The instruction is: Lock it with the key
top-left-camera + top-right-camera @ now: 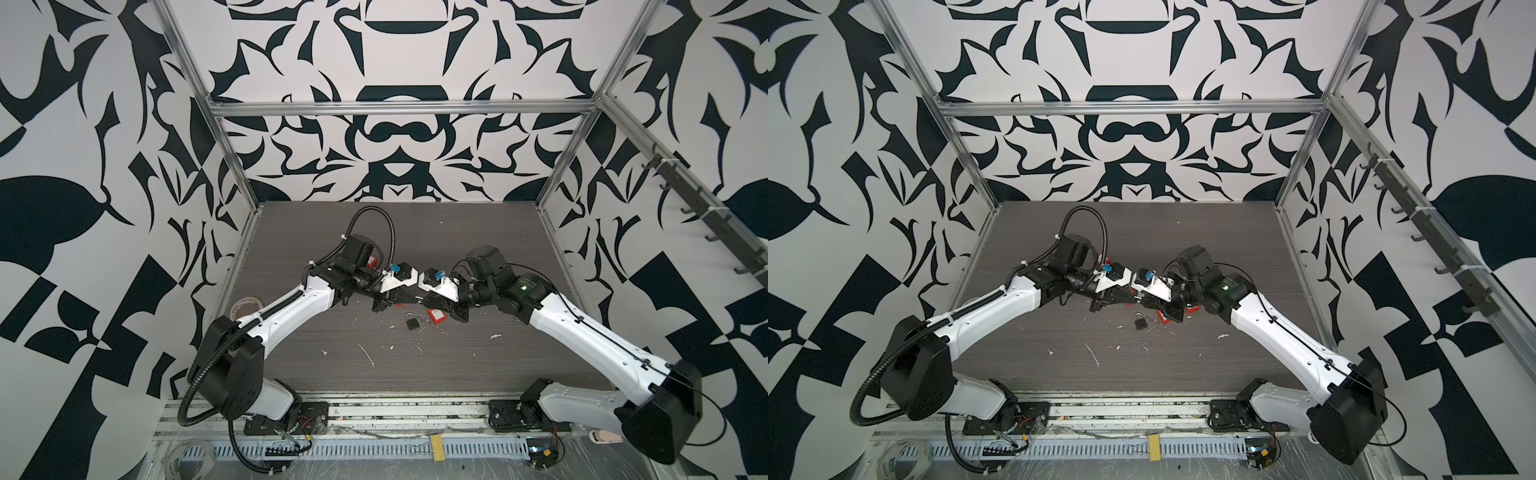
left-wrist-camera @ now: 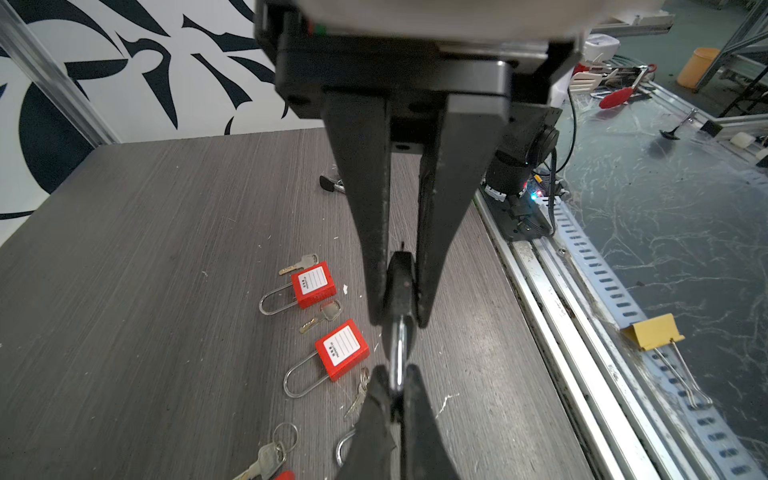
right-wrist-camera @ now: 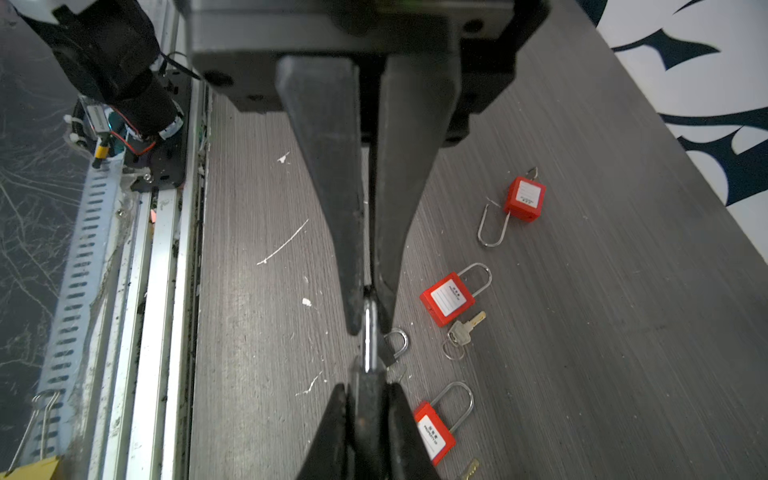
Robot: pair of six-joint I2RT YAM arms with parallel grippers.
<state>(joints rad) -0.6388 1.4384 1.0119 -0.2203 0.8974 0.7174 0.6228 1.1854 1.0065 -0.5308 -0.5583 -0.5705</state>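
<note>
Left claw (image 2: 399,322): clamped tight on the black head of the key (image 2: 399,357).
Right claw (image 3: 370,328): pinching that key's metal blade.
Padlock (image 1: 412,322): black, lying on the tabletop (image 1: 457,365).

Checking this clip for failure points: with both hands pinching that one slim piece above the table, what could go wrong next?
1. Left hand and right hand clamp the same key-like piece tip to tip; uneven pulling could twist or drop it.
2. The right hand holds only its thin silver shaft, so it may slip.
3. The black padlock lies unheld on the table and could slide during insertion.
</note>
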